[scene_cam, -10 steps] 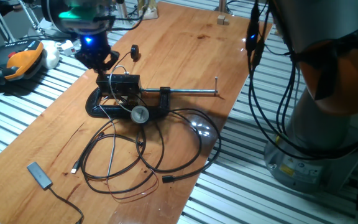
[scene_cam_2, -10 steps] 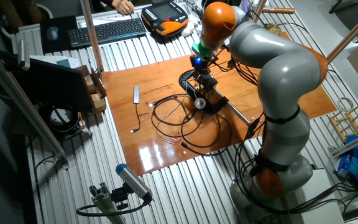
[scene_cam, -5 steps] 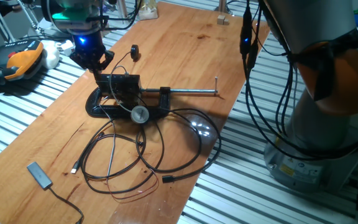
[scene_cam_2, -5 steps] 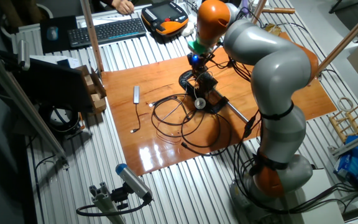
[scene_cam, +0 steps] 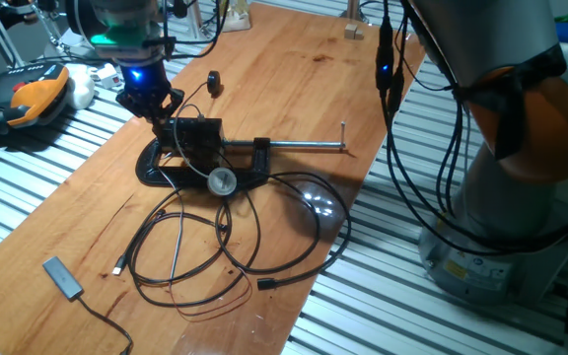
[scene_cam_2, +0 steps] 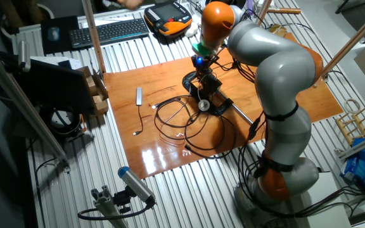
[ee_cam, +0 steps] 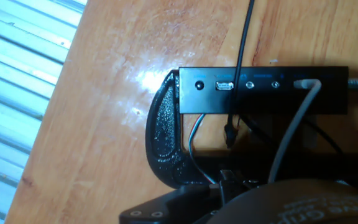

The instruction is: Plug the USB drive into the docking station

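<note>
The surface (scene_cam: 294, 89) is showing as a glossy, varnished wooden board with warm grain, resting on ribbed aluminium rails. The docking station (scene_cam: 197, 135) is sitting as a small matte black box, gripped in a black cast G-clamp (scene_cam: 166, 173) whose long steel screw (scene_cam: 304, 148) is running out sideways. Thin black cables (scene_cam: 225, 247) are looping loosely across the wood.

The claw (scene_cam: 154, 106) is hanging just above and beside the docking station's near end, touching or almost touching it; which, I cannot tell. In the hand view the docking station (ee_cam: 263, 90) is lying directly ahead of the claw as a flat black bar with a row of small ports, one of them a silvery rectangular socket, and a grey cable is plugging in toward its far end.

The claw's fingers are together; they are dark, small and blurred against the black clamp. The USB drive is not making itself out anywhere near the fingers. A small black round object (scene_cam: 212, 83) is lying beyond the claw, too tiny to identify. The hand view's lower edge is being blocked by a dark housing.
</note>
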You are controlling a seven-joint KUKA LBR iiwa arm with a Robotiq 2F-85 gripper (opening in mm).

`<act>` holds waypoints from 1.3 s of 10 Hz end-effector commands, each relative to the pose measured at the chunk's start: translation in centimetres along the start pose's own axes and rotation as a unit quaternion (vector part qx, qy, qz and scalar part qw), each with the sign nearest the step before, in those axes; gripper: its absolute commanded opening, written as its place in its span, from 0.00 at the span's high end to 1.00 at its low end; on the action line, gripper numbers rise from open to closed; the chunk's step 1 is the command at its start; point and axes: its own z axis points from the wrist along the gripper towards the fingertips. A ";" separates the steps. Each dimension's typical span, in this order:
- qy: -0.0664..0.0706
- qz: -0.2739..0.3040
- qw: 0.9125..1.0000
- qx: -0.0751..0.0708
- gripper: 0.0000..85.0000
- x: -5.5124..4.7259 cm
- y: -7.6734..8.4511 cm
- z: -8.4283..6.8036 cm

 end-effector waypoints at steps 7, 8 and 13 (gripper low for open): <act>0.030 -0.004 0.999 0.014 1.00 -0.4 0.1 1.0; 0.046 -0.006 0.999 0.020 1.00 -0.6 0.1 1.0; 0.090 -0.006 0.996 0.019 1.00 -1.2 -0.1 1.2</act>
